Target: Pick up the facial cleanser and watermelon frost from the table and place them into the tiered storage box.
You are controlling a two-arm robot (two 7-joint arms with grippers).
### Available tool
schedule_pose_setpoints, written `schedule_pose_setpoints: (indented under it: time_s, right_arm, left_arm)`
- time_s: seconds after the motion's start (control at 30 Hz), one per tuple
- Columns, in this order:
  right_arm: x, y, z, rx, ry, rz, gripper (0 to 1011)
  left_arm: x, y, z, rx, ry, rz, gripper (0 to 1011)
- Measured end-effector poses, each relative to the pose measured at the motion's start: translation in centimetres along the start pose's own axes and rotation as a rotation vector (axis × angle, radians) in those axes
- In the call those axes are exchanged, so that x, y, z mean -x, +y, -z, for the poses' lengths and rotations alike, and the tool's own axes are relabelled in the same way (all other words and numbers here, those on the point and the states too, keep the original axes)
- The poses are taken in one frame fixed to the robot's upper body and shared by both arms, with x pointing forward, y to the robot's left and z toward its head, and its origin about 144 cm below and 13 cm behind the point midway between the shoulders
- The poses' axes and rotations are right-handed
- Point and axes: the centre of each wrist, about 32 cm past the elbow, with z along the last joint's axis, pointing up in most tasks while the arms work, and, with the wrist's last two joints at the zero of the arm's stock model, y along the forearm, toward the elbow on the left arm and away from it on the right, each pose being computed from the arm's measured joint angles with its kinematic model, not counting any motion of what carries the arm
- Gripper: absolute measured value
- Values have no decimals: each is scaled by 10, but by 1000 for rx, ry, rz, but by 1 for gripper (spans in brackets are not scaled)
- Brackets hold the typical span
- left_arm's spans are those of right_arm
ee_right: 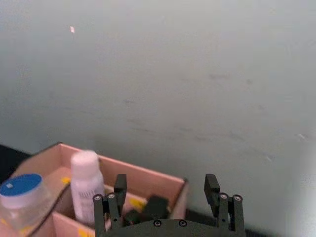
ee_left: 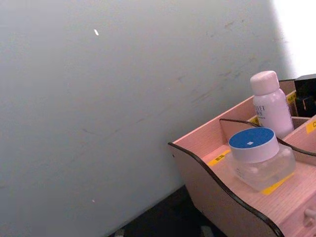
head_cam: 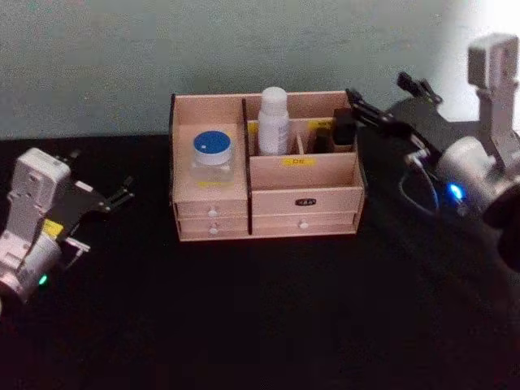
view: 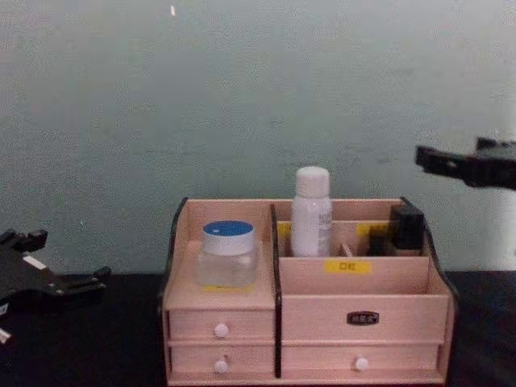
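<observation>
Now tiered storage box (head_cam: 266,199) sits mid-bench toward back edge. Facial cleanser (head_cam: 274,122) upright in rear compartment; watermelon frost (head_cam: 213,156) on left tier. Right tool (head_cam: 375,104) spread, empty, above box's right end. Left tool (head_cam: 114,198) near left edge, spread, empty.
</observation>
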Motion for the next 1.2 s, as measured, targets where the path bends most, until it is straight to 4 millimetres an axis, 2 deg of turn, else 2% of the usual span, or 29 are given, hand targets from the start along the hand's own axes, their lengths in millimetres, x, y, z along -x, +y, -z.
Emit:
schedule_pose_setpoints:
  time_s: [0.33, 0.57, 0.9, 1.2]
  right_arm:
    - [5, -49, 40, 10, 18, 94, 1002]
    - [10, -70, 63, 57, 44, 141, 1002]
    - [12, -80, 88, 137, 79, 162, 1002]
    - [13, -81, 95, 162, 89, 158, 1002]
  left_arm:
    - [0, 0, 0, 0, 0, 0, 1001]
    - [0, 0, 0, 0, 0, 0, 1001]
    - [0, 0, 0, 0, 0, 0, 1001]
    - [0, 0, 0, 0, 0, 0, 1001]
